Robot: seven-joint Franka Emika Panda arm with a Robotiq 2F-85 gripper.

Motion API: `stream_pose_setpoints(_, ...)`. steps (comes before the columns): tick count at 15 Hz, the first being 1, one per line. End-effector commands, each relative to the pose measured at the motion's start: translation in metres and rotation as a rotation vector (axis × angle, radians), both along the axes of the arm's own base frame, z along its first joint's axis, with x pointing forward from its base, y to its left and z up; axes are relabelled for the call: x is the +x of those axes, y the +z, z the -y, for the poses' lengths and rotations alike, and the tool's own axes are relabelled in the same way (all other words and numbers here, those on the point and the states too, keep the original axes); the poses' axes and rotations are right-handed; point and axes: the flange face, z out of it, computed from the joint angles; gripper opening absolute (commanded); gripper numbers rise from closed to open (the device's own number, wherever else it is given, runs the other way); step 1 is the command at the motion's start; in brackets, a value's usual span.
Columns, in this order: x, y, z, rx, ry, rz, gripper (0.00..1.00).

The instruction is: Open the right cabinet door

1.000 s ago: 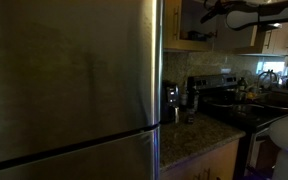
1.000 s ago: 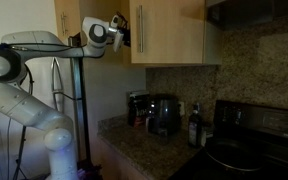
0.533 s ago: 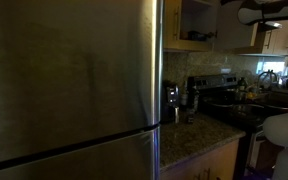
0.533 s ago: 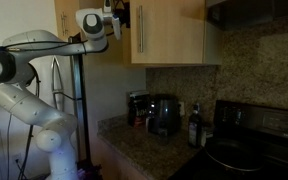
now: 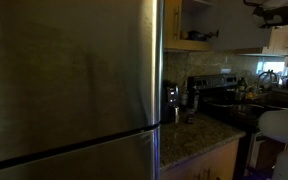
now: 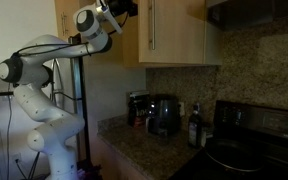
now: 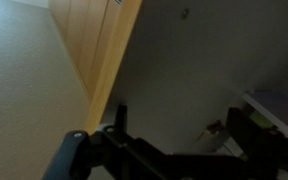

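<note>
Swung wider since earlier: right cabinet door | gripper at its left edge, jaws spread (pinching nothing) | panel judged light, stiff; push it by the edge.

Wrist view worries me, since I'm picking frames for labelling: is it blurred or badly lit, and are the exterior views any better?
Wrist view: soft all over, the gripper a dark shape against pale surfaces. In an exterior view, the dim fridge door fills most of the frame, the rest shadowy. In an exterior view, the right cabinet door is evenly lit and fairly sharp.
</note>
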Motion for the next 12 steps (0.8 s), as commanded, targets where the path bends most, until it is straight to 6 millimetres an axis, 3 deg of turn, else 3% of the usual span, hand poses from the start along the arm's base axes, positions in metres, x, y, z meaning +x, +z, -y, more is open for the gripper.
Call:
stream_pose_setpoints(1, -0.022, -0.051, 0.059, 0.105, -0.175, -0.006, 1.00)
stream_pose_setpoints(4, -0.029, -0.117, 0.115, 0.262, -0.294, -0.029, 1.00)
stream_pose_setpoints(7, -0.026, -0.190, 0.151, 0.426, -0.383, -0.028, 1.00)
stream_pose_setpoints(9, -0.024, -0.224, 0.168, 0.527, -0.461, -0.033, 1.00)
stream_pose_setpoints(11, -0.011, -0.246, 0.165, 0.621, -0.491, -0.033, 1.00)
stream_pose_setpoints(12, 0.006, -0.252, 0.140, 0.680, -0.429, -0.040, 1.00)
